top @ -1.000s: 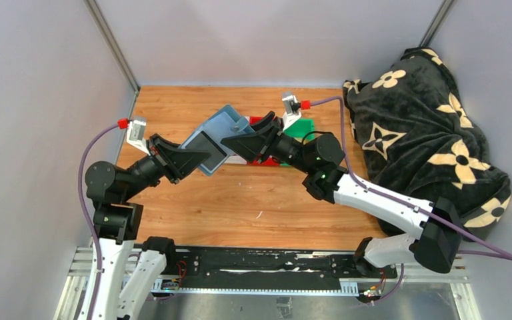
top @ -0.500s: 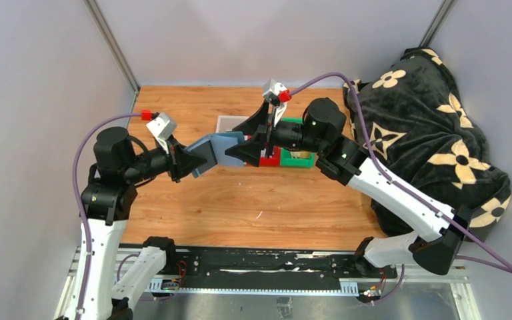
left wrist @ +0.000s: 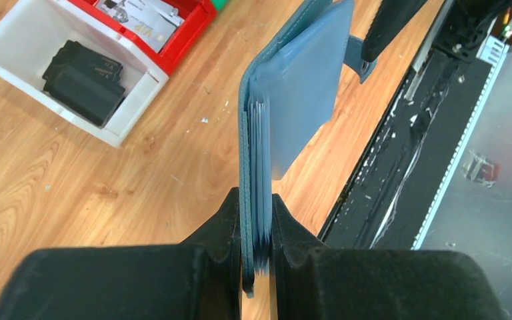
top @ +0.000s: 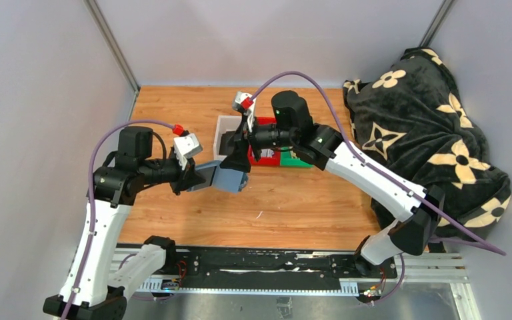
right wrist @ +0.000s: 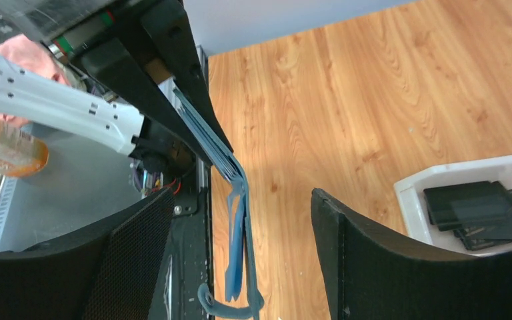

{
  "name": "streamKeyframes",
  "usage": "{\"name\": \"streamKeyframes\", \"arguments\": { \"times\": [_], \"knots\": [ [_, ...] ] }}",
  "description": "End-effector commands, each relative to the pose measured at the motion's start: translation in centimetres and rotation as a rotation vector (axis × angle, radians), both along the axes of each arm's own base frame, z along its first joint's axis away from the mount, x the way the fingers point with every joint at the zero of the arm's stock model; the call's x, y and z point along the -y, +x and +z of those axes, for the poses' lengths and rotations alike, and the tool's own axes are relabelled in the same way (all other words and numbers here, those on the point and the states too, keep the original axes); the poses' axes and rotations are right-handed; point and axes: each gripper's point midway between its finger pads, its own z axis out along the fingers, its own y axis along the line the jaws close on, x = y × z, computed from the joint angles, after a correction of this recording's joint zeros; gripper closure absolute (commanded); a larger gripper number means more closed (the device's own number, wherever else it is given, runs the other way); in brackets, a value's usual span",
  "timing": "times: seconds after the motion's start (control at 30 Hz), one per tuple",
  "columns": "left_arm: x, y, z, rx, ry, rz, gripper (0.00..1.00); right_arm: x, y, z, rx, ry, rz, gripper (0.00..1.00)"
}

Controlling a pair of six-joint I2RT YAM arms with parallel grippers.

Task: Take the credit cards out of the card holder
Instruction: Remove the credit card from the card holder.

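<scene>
The left gripper (left wrist: 255, 201) is pressed tight on the card holder (left wrist: 295, 87). One black finger sits on each side of its edge. The card holder is up in the air, not lying on the bench (top: 287, 200). It hangs over the middle of the bench, a bit toward the left edge. It is open a little, like a book, and one blue flap swings out. A small blue strap (right wrist: 230, 310) hangs off its far end.

Inside the fold there is a stack of thin pale edges (left wrist: 260, 157). These may be the credit cards, but I cannot tell for sure. None sticks out.

The right gripper (right wrist: 240, 200) is spread wide. The blue flap hangs between its two fingers, nearer to one of them. I cannot tell if that finger touches the flap. From above, the right gripper (top: 235, 162) sits on top of the card holder (top: 228, 180) and hides part of it.

Behind the two grippers, toward the far edge, is a white bin (left wrist: 13, 63). It has flat dark things (left wrist: 83, 81) in it. Next to it is a red bin (left wrist: 193, 23) with white paper inside, and then a green bin (top: 300, 162). A black blanket (top: 427, 147) with cream flowers is piled along the right edge.
</scene>
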Motion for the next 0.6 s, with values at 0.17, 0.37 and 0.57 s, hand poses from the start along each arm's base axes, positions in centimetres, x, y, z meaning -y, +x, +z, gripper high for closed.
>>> {"name": "streamKeyframes", "arguments": {
  "times": [0.17, 0.37, 0.57],
  "knots": [
    [-0.2, -1.4, 0.5, 0.063, 0.042, -0.079, 1.0, 0.1, -3.8, -1.2, -0.04, -0.03, 0.216, 0.26],
    [-0.1, -1.4, 1.2, 0.073, 0.03, -0.081, 1.0, -0.5, -4.6, -3.8, -0.104, -0.085, 0.235, 0.29],
    [0.2, -1.8, 1.7, 0.078, 0.008, -0.093, 1.0, -0.9, -4.3, -5.5, -0.118, -0.12, 0.215, 0.37]
  ]
}}
